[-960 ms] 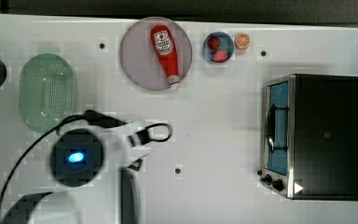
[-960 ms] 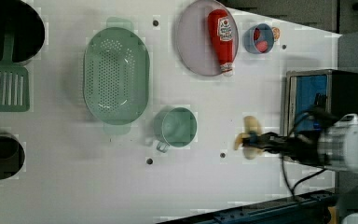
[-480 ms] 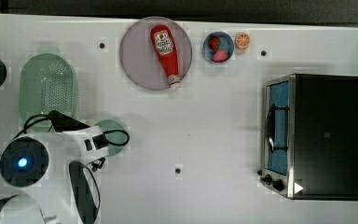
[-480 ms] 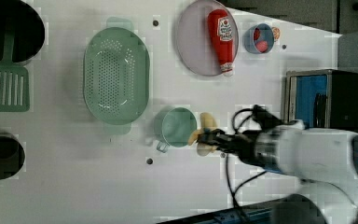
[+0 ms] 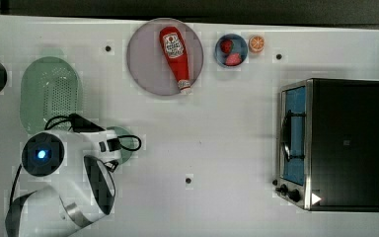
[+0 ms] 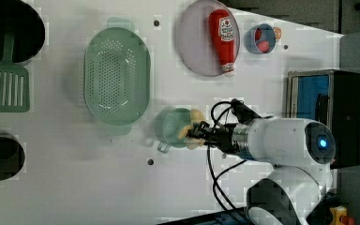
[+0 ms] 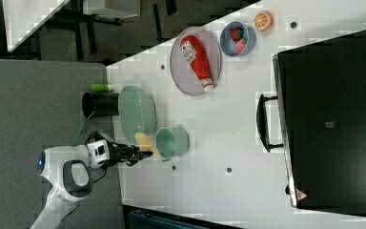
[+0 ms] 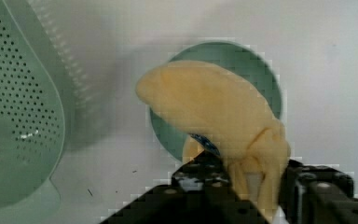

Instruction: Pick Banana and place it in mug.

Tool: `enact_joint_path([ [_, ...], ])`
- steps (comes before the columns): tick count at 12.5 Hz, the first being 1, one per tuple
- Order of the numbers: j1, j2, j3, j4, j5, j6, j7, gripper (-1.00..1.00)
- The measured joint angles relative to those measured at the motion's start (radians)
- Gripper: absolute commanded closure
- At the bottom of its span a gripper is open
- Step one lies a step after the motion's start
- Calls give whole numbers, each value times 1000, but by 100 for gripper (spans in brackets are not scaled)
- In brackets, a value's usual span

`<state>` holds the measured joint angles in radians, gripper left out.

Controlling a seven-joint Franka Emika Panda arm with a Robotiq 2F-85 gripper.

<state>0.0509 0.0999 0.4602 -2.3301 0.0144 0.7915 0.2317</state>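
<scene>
My gripper [image 6: 199, 134] is shut on the pale yellow banana [image 6: 191, 132], which hangs over the side of the teal-green mug [image 6: 171, 127] nearest the left view's right. In the wrist view the banana [image 8: 214, 109] sits pinched at its lower end between the black fingers [image 8: 200, 173] and covers much of the mug's opening [image 8: 265, 79]. The right view shows the banana [image 7: 146, 143] just off the mug's [image 7: 172, 142] rim, above the table. From the top view the arm hides most of the mug [image 5: 127, 139].
A pale green perforated basket [image 5: 49, 94] lies close beside the mug. Further off stand a plate [image 5: 145, 69] with a ketchup bottle [image 5: 175, 57], a blue bowl [image 5: 231, 49], an orange slice [image 5: 256, 43] and a toaster oven [image 5: 340, 143]. A green spatula [image 6: 4, 86] lies at the left view's left.
The arm has carried the banana across the table toward the left view's left, from above the table near the mug down to the mug. The grip on the banana has held.
</scene>
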Motion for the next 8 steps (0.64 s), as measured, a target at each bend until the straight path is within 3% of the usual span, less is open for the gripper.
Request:
enact_joint_path([
  [6, -2, 51, -16, -16, -28, 96, 17, -100],
  [8, -4, 41, -22, -16, -26, 87, 19, -100],
])
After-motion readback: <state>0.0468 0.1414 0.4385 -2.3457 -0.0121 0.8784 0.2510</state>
